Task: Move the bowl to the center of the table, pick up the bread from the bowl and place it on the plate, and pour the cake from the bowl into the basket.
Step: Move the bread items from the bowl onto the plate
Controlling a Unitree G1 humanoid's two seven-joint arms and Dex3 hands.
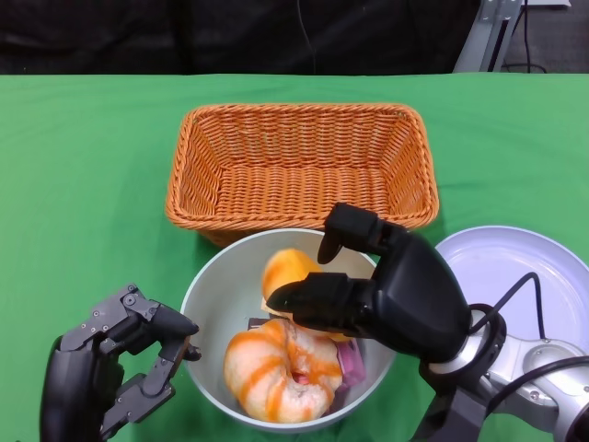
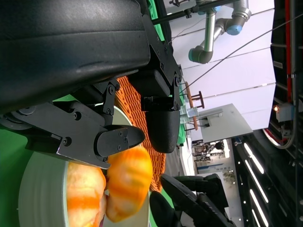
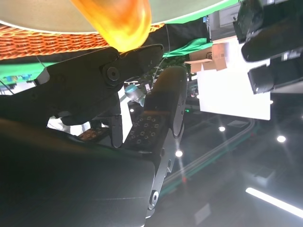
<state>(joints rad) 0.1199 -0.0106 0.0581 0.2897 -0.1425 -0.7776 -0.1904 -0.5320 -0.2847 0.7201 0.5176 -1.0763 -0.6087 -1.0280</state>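
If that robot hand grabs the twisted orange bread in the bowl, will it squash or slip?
The bread looks puffy, so probably light and squashable. Its glazed surface may be a little slippery. Its rounded shape could roll inside the bowl.

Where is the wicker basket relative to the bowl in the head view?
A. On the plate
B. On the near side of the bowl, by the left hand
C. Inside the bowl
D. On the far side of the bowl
D: the empty basket sits on the green cloth just beyond the bowl, farther from the robot.
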